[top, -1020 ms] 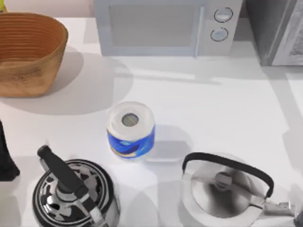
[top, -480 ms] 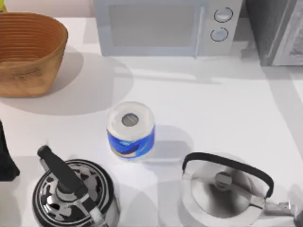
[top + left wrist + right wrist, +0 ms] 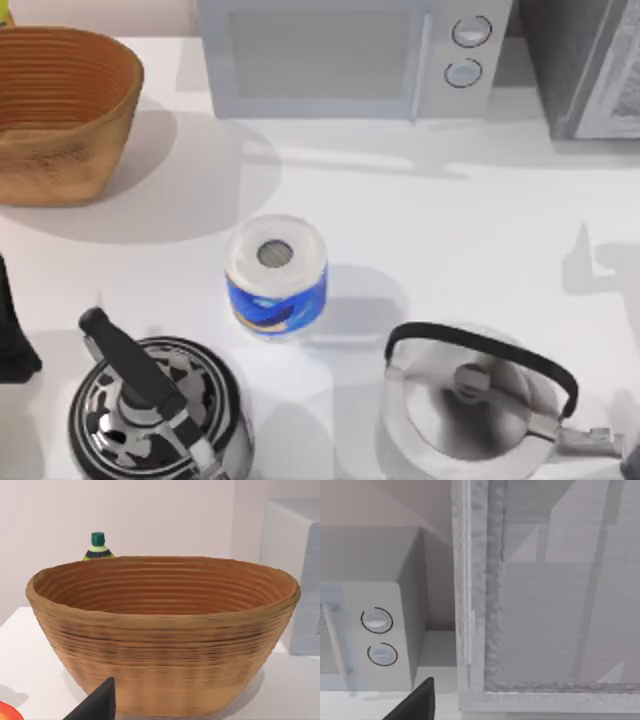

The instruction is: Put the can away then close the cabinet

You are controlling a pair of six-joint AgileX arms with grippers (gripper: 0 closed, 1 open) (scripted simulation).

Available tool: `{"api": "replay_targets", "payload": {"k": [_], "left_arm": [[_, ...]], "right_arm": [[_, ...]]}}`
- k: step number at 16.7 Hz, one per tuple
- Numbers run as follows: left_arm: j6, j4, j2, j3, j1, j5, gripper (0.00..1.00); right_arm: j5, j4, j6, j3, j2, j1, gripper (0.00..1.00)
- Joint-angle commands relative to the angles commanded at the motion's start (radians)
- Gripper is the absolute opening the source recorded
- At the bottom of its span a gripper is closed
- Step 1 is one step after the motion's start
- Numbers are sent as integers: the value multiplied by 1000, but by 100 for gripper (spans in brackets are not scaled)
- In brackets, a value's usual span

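The can is out of view. The grey cabinet (image 3: 585, 70) stands at the table's back right corner, right of the microwave. In the right wrist view its framed front panel (image 3: 555, 605) looms close, and a dark part of my right gripper (image 3: 415, 702) points at its lower frame. I cannot tell whether the cabinet is open. My left arm (image 3: 12, 335) rests at the table's left edge. A dark tip of my left gripper (image 3: 97, 705) faces the wicker basket (image 3: 165, 635) in the left wrist view.
A white microwave (image 3: 350, 55) sits at the back centre and the basket (image 3: 60, 110) at the back left. A blue-wrapped paper roll (image 3: 276, 272) stands mid-table. Two kettles occupy the front: a dark patterned kettle (image 3: 160, 410) and a silver kettle (image 3: 470, 400). A green-capped bottle (image 3: 98, 547) peeks behind the basket.
The arm's shadow on the right side of the table has slid from beside the microwave toward the front. The objects on the table have stayed put.
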Motion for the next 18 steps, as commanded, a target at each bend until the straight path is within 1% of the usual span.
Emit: {"api": "replay_targets", "payload": {"k": [2, 4, 6, 8, 10, 16, 18], "left_arm": [[0, 0, 0, 0, 0, 0, 100], [0, 0, 0, 0, 0, 0, 100], [0, 0, 0, 0, 0, 0, 100], [0, 0, 0, 0, 0, 0, 100], [0, 0, 0, 0, 0, 0, 100], [0, 0, 0, 0, 0, 0, 100], [0, 0, 0, 0, 0, 0, 100]], "right_arm": [[-20, 57, -1, -204, -171, 2, 100], [-35, 107, -3, -364, -318, 1, 100], [-43, 146, -4, -483, -432, -4, 100], [-47, 174, -4, -560, -505, -10, 100], [-47, 186, -5, -593, -538, -14, 100], [-47, 185, -5, -593, -534, -11, 100], [-79, 214, -9, -572, -504, -32, 100]]}}
